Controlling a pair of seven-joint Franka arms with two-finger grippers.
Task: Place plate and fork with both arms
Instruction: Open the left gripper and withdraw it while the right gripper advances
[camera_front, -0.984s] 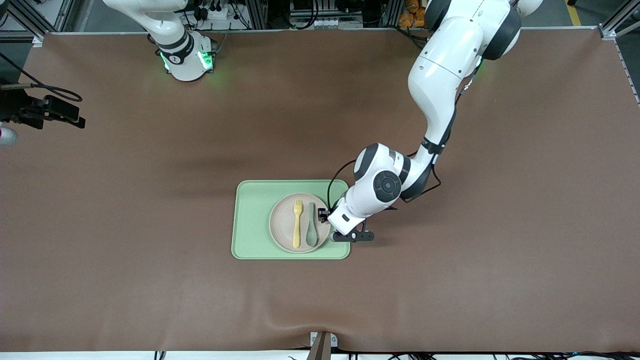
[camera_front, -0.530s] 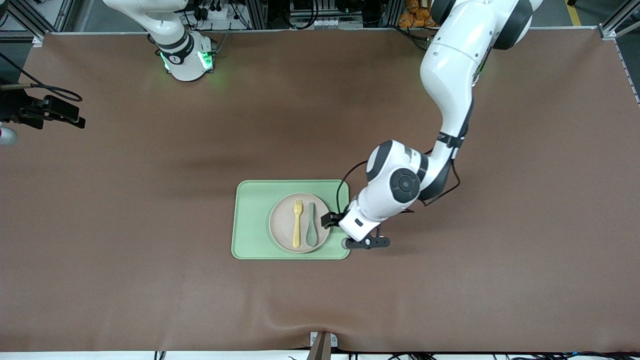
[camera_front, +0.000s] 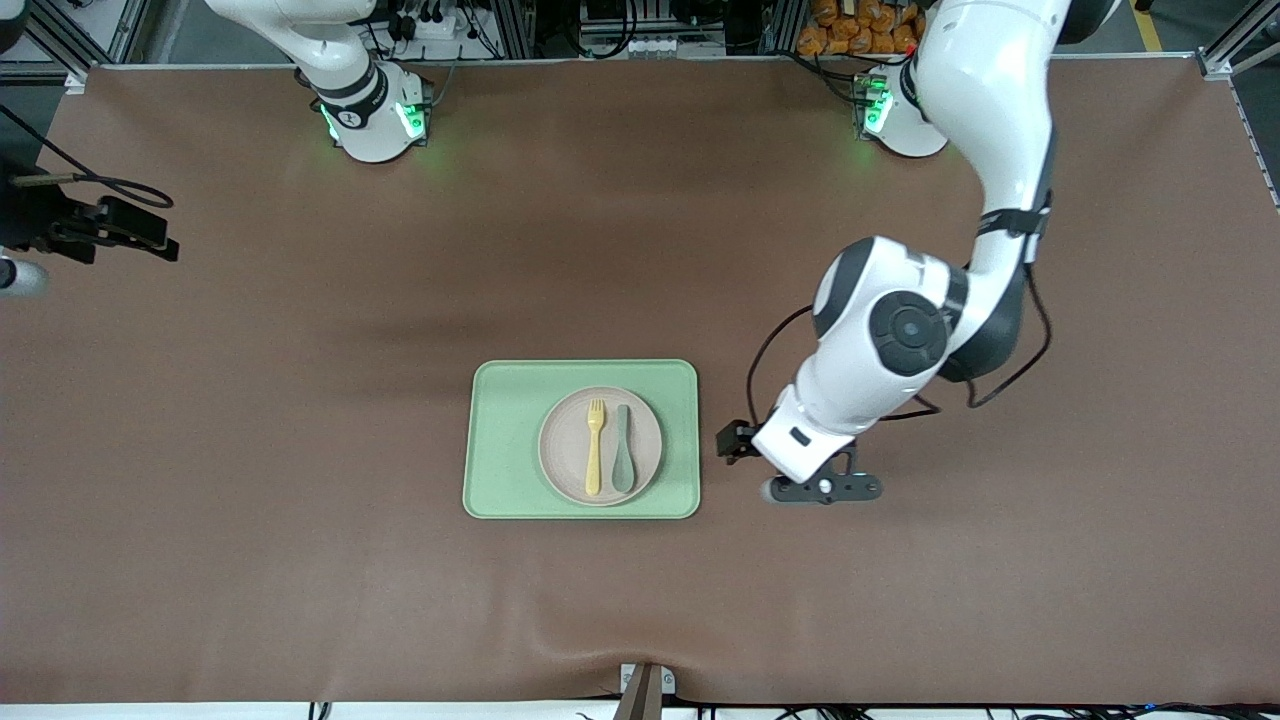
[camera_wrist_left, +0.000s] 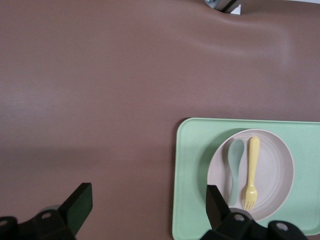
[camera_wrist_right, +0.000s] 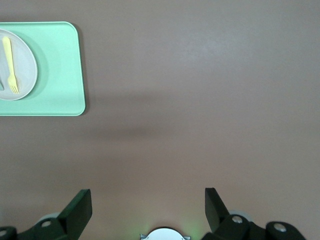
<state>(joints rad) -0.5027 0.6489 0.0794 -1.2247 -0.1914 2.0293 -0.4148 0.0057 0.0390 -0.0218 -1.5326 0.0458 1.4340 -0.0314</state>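
Right end effector (camera_wrist_right: 148, 212) sits at the front view's far edge, at the right arm's end of the worktop (camera_front: 250, 420), well apart from the tray (camera_front: 505, 440); fingers spread wide, nothing between them. That arm has begun to move.

Tray is the landmark. Light green, rectangular, flat on the worktop about midway between the two arms' ends. Plate (camera_front: 570, 465) lies on the tray, set toward the tray's edge at the left arm's end. Fork (camera_front: 595, 447) lies on the plate, tines pointing toward the robots' bases, handle toward the front camera. Teal spoon (camera_front: 623, 450) lies just beside the fork, parallel, on the fork's side toward the left arm's end.

Left end effector (camera_wrist_left: 148, 215) hangs over bare worktop near the tray's edge at the left arm's end, clear of the tray; fingers spread, empty.

Key relation: plate and fork lie from the left end effector toward the right arm's end; the fork's long axis runs from bases to front camera. Left arm is far nearer to the tray than the right.

Judgement: plate and fork look placed; task reads as essentially done, with only pulling clear remaining.
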